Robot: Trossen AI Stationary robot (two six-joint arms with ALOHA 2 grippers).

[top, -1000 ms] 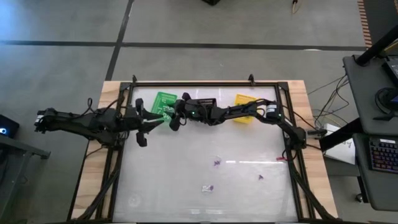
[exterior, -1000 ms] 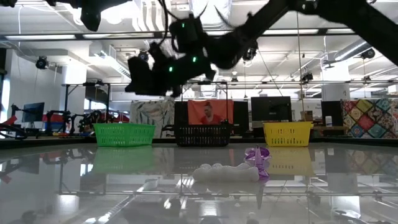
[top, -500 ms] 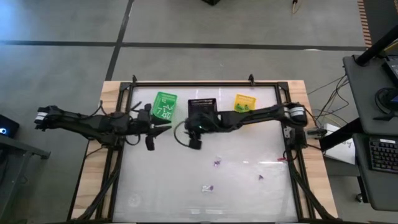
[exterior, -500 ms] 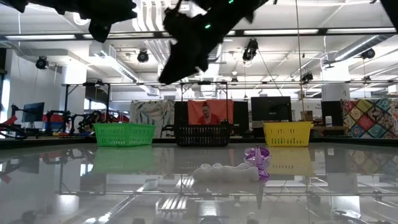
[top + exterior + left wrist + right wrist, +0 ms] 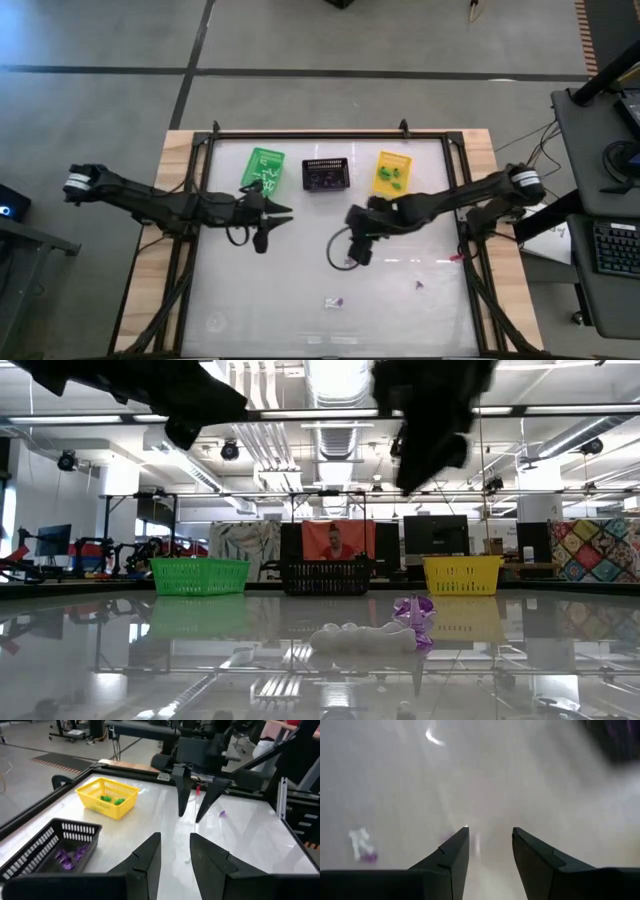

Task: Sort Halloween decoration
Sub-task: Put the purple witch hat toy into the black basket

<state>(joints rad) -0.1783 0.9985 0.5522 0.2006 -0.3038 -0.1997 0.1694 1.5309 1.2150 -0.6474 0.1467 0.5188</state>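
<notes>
High view: both arms are being held over the glass table [image 5: 250, 300], reaching in from either side toward the middle. The left gripper [image 5: 268, 226] is being held just in front of the green basket [image 5: 263, 167], its fingers parted with nothing between them, which the left wrist view confirms, with a clear gap showing between the two dark fingers [image 5: 145, 857]. The right gripper [image 5: 357, 252] is being held over the middle of the table, in front of the black basket [image 5: 326, 174] and the yellow basket [image 5: 393, 172]; its jaws are standing apart and empty, as is shown in the right wrist view, where bare table is being seen between the fingers [image 5: 451, 855].

Three baskets are being kept in a row along the far edge. Small white pieces are lying in the green one, purple trinkets [image 5: 70, 855] in the black one, and green trinkets [image 5: 111, 799] in the yellow one.

Loose trinkets are being left on the glass nearer the front: a white-and-purple piece [image 5: 333, 302] in front of the right gripper, and a small purple one [image 5: 419, 285] off to its right side. Both are lying apart from either gripper. A faint purple spot is also being seen just beside the right fingers in the right wrist view, too blurred to identify.
</notes>
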